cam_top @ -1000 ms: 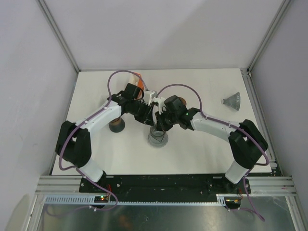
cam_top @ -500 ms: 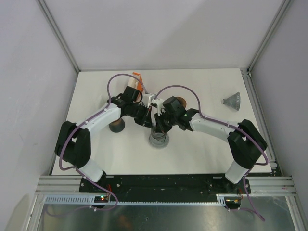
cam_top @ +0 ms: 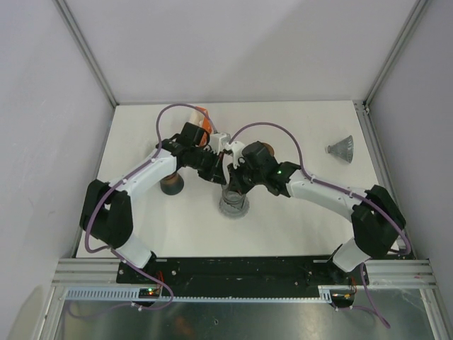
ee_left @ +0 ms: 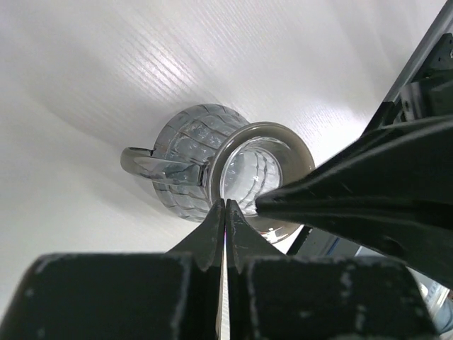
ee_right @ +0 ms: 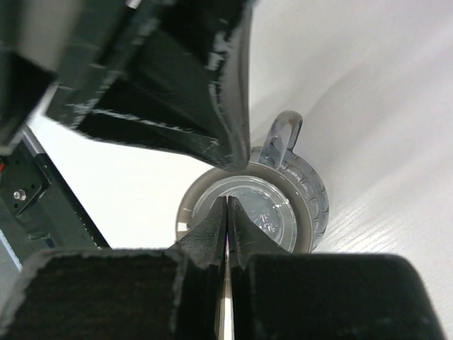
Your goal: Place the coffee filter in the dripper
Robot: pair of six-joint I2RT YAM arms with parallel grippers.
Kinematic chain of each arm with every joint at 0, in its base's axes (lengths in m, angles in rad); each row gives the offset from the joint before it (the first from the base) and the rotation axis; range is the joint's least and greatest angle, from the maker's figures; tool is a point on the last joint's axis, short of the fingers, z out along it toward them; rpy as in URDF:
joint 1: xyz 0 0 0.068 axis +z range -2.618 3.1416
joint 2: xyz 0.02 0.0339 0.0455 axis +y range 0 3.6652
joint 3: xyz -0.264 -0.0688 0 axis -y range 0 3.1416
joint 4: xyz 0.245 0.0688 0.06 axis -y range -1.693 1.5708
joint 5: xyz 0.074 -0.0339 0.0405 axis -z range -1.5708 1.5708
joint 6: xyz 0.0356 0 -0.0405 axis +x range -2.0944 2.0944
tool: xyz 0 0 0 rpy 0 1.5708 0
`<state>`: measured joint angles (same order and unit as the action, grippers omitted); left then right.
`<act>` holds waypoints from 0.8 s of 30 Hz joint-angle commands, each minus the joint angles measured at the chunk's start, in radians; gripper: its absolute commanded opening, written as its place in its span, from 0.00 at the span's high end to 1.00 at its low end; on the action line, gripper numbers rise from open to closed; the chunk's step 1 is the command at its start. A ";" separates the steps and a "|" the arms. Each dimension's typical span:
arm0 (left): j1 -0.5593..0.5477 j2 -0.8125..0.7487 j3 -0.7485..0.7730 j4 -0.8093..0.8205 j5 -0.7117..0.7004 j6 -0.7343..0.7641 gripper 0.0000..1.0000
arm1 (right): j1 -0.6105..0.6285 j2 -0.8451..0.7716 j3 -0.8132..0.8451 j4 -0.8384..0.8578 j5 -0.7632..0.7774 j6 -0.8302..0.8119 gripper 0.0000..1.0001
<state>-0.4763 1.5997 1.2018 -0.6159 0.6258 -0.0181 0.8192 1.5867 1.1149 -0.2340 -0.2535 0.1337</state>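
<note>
**2 closed grippers meet over the glass dripper**

The clear, ribbed glass dripper with a handle (cam_top: 232,205) stands upright near the middle of the white table (cam_top: 297,227). Both arms reach in from the sides and meet right above it.

The left gripper (ee_left: 225,207) is closed. Its 2 black fingers are pressed together and their tips point down at the rim of the dripper (ee_left: 185,152). The right gripper (ee_right: 226,203) is closed too, and its tips hang over the open mouth of the dripper (ee_right: 315,202). The 2 grippers are tip to tip and very near each other, but I cannot tell if they touch.

In each wrist view a thin white line shows between the closed fingers. It is too thin to tell if it is the paper coffee filter or only light, so I cannot tell where the coffee filter is.

A grey cone (cam_top: 341,149) lies on its side near the far right corner of the table, well apart from the arms. A dark brown round thing (cam_top: 171,185) sits on the table just beside the left arm
</note>
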 commanded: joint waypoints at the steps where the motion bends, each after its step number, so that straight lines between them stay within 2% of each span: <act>1: 0.003 -0.052 0.038 -0.007 0.022 0.002 1.00 | 0.017 -0.080 -0.003 0.011 0.041 -0.016 1.00; 12: -0.020 -0.022 -0.054 -0.006 0.088 -0.026 1.00 | 0.010 -0.038 -0.104 0.053 0.027 0.013 1.00; 24: -0.024 0.013 -0.076 -0.007 0.073 -0.003 1.00 | -0.009 0.003 -0.170 0.104 0.059 0.014 1.00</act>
<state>-0.4934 1.5955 1.1408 -0.6113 0.6861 -0.0277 0.8139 1.5650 0.9813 -0.1303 -0.2462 0.1574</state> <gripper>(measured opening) 0.005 0.008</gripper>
